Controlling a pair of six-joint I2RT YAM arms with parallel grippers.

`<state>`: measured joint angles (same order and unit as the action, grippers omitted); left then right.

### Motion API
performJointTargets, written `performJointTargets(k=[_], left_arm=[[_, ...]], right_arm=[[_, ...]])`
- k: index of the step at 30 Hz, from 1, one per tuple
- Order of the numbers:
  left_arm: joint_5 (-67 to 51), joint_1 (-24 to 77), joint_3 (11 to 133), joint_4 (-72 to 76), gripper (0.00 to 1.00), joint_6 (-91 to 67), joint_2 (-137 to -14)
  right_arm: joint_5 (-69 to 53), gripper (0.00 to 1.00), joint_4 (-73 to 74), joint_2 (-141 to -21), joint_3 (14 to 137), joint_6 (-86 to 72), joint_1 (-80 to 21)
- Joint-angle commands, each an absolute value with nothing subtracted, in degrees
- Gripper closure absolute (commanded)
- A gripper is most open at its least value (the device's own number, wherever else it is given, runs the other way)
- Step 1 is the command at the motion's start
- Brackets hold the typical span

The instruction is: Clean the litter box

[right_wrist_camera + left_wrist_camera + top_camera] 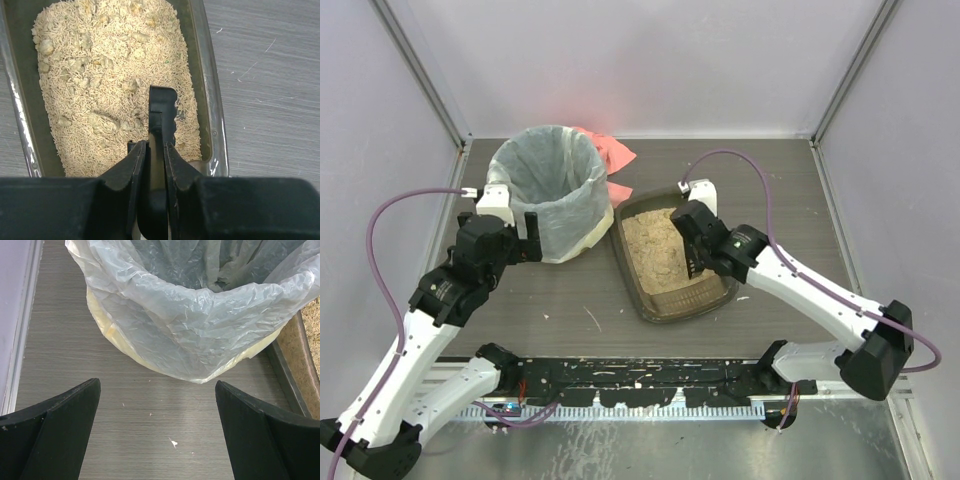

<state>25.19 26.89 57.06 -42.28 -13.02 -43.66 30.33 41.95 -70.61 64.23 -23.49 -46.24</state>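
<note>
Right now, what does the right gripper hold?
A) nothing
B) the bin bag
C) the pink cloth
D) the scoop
D: in the right wrist view the right gripper is shut on the black scoop, whose head is over the litter in the litter box.

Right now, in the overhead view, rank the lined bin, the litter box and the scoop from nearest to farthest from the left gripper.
1. Lined bin: directly ahead of the open left gripper, close by.
2. Litter box: off to the gripper's right, beside the bin.
3. Scoop: farther right, over the litter, clamped in the right gripper.
</note>
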Motion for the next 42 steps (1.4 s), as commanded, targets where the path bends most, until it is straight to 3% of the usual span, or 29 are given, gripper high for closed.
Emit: performJointTargets(k=[1, 19, 36, 42], left_arm=[[24.8, 26.6, 58.3, -40.7, 0.00, -13.4, -43.4], [23.4, 26.5, 58.3, -40.5, 0.01, -13.4, -43.4], [7.9, 27.2, 60.4, -41.6, 0.03, -20.4, -43.6], [11.3, 35.9, 58.4, -39.2, 0.05, -22.7, -46.4]], right_arm=[[28.9, 0.99, 41.3, -72.7, 67.3, -26.5, -44.4], [5.2, 0.99, 26.6, -70.8, 52.4, -34.8, -29.2], [-5.9, 0.99, 10.8, -66.8, 38.2, -45.0, -28.3], [-8.4, 0.99, 4.6, -68.6, 35.2, -48.3, -28.9]])
